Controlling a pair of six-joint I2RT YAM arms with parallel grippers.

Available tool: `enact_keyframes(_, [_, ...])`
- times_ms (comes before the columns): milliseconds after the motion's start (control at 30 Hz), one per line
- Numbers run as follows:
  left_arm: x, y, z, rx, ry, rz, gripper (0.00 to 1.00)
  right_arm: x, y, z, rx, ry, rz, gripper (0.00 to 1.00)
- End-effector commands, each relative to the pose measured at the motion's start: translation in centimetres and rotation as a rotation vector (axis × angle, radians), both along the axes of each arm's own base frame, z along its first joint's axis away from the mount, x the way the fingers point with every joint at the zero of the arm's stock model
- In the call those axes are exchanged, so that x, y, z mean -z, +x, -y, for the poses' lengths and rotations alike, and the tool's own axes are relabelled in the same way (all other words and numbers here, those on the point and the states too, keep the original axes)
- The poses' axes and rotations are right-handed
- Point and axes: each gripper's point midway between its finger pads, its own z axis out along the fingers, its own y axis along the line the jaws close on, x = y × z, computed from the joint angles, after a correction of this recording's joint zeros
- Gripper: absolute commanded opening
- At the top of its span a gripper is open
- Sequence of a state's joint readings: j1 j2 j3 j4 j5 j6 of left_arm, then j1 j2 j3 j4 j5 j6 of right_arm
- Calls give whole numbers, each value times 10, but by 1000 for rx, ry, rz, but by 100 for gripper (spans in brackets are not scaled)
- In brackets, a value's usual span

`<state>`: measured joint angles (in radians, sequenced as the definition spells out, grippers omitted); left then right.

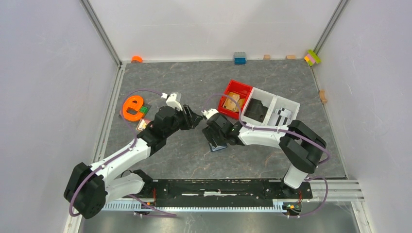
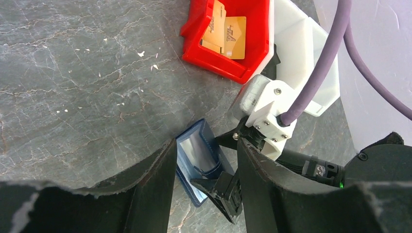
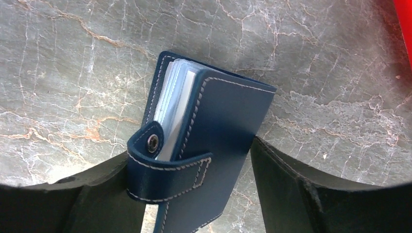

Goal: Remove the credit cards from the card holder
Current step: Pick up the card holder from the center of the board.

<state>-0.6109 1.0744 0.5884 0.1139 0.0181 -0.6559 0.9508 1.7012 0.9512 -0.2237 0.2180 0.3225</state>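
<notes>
the wallet (image 3: pixel 228 126) lies on the table (image 1: pixel 194 160) near the middle, right under the right gripper (image 3: pixel 190 150). it is open a crack. in the gap we see light see-through pockets (image 3: pixel 170 97), but we cannot make out what is in them. the tab (image 3: pixel 165 167) looks undone, and we can see its snap (image 3: pixel 153 141).

the right gripper's fingers (image 3: pixel 301 194) are spread wide, one on each side of the wallet and close against it. we cannot tell if they squeeze it yet. the left gripper (image 2: pixel 206 143) hangs just beside, at about 10 o'clock from the wallet. its fingers (image 2: pixel 145 184) are partly spread and hold nothing.

at about 1 o'clock sits a red tray (image 2: pixel 218 60) with what look like tan cards (image 2: pixel 234 36) in it. a white tray (image 1: pixel 277 95) touches it on the right side.

we think the step now is to hold the wallet steady so it can be opened. we should grip only one cover, low down. if we pinch both covers, we just press it shut. we should keep the loose tab out from under the fingers. then the left gripper can come in from 10 o'clock and lift the other cover. the two grippers are very near each other, so we should go slowly and not bump.
</notes>
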Motion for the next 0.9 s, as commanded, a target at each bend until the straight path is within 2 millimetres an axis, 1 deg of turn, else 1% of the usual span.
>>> enact_keyframes(0, [-8, 3, 1, 14, 12, 54, 56, 2, -2, -8, -36, 9, -18, 72])
enact_keyframes(33, [-8, 3, 1, 15, 12, 53, 56, 2, -1, -8, -36, 8, -17, 71])
enact_keyframes(133, [-7, 3, 1, 17, 12, 51, 56, -2, 0, -8, -35, 15, -8, 61])
enact_keyframes(200, [-7, 3, 2, 20, 12, 48, 56, -7, 1, -7, -32, 36, 1, 59])
enact_keyframes(300, [-4, 3, 3, 24, 15, 41, 56, -15, 3, -5, -25, 86, 7, 51])
enact_keyframes(367, [-3, 3, 5, 31, 15, 34, 56, -18, 4, -3, -20, 123, 4, 43])
enact_keyframes(433, [-1, 3, 6, 36, 13, 24, 56, -20, 4, 0, -16, 151, -4, 39])
enact_keyframes(500, [2, 2, 8, 42, 13, 13, 56, -22, 6, 2, -13, 180, -9, 31])
enact_keyframes(667, [7, 1, 14, 64, 6, -15, 56, -30, 7, 5, -4, 312, -40, 24])
enact_keyframes(700, [9, 0, 15, 69, 4, -24, 56, -37, 8, 3, -8, 369, -37, 23])
enact_keyframes(733, [10, 0, 16, 73, -1, -33, 56, -38, 8, 7, 4, 404, -44, 23])
enact_keyframes(800, [15, -2, 20, 93, -9, -56, 57, -51, 12, 12, 22, 504, -33, 23])
enact_keyframes(833, [17, -3, 23, 107, -14, -66, 57, -52, 12, 16, 33, 538, -36, 22])
enact_keyframes(867, [20, -4, 27, 125, -17, -77, 58, -58, 14, 19, 43, 577, -27, 22])
